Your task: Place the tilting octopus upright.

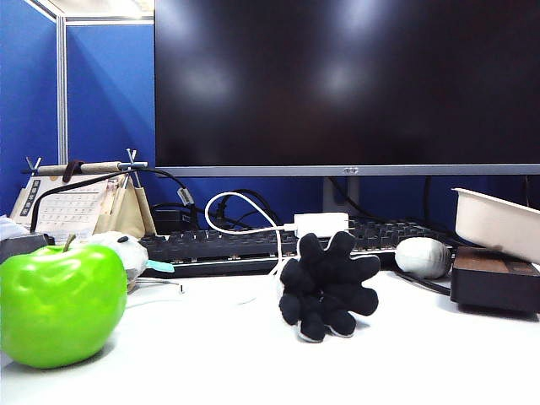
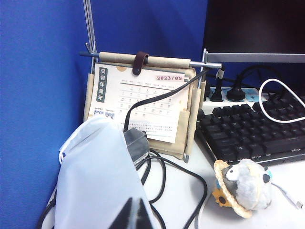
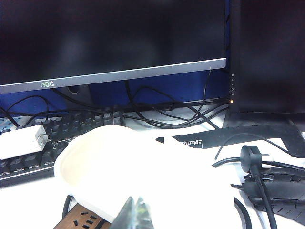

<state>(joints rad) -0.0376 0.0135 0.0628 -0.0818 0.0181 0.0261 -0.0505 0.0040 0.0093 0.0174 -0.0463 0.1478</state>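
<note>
Left gripper (image 2: 135,214) and right gripper (image 3: 135,215) are sitting clenched, grasping nothing, off the exterior view. The tilting octopus (image 1: 327,285) is lying lower center, black underside showing.

The octopus (image 1: 326,287) sits low and just right of centre in the exterior view, on the white tabletop. It is tipped on its side, black underside and stubby black tentacles fanned toward the camera, thin grey edges showing at the lower tentacle tips. Its head is hidden behind.
</note>
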